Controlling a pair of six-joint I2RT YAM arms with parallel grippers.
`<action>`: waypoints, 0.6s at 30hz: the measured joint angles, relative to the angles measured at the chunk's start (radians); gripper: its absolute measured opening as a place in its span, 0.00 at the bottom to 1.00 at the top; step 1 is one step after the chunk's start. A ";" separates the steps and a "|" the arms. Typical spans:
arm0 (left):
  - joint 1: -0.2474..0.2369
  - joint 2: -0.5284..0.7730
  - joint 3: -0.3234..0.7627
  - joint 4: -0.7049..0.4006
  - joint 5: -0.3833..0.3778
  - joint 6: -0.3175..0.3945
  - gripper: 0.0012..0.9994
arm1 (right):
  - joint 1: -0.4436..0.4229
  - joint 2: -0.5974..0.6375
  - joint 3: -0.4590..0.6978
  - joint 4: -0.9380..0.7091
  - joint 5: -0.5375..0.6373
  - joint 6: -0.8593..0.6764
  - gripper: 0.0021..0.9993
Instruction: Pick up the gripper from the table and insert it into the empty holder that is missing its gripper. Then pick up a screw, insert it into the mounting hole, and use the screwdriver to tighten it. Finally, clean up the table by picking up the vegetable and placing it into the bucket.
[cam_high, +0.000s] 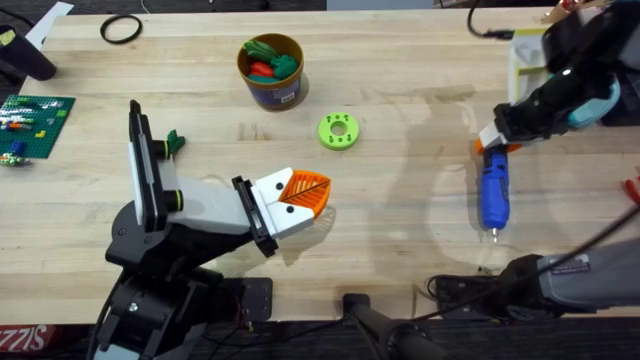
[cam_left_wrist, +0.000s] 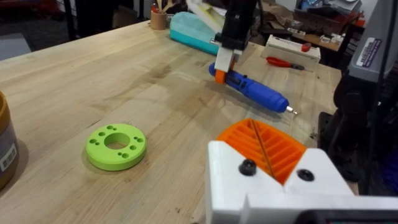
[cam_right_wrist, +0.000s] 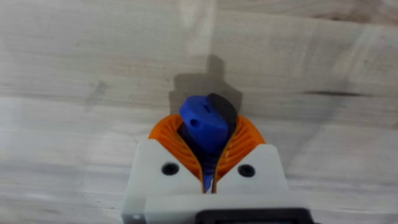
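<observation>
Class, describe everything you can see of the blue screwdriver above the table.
The screwdriver is a slim blue pen-shaped tool, seemingly plastic, with a thin metal bit at one end. It is held a little above the wooden table, bit toward the arms' bases. The right gripper is shut on the end opposite the bit.

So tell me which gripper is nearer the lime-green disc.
Left. The left gripper sits just below and left of the lime-green disc, apart from it. The right gripper is far across the table, shut on the screwdriver.
</observation>
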 joint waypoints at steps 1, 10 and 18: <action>0.000 0.000 0.000 -0.001 0.000 -0.001 0.01 | 0.000 -0.017 0.001 0.000 -0.001 0.000 0.04; 0.000 0.000 0.000 -0.001 0.000 -0.004 0.01 | 0.000 0.022 -0.001 0.022 -0.001 0.056 0.04; 0.000 0.000 0.000 -0.001 0.000 -0.004 0.01 | 0.000 0.022 -0.001 0.039 -0.001 0.069 0.04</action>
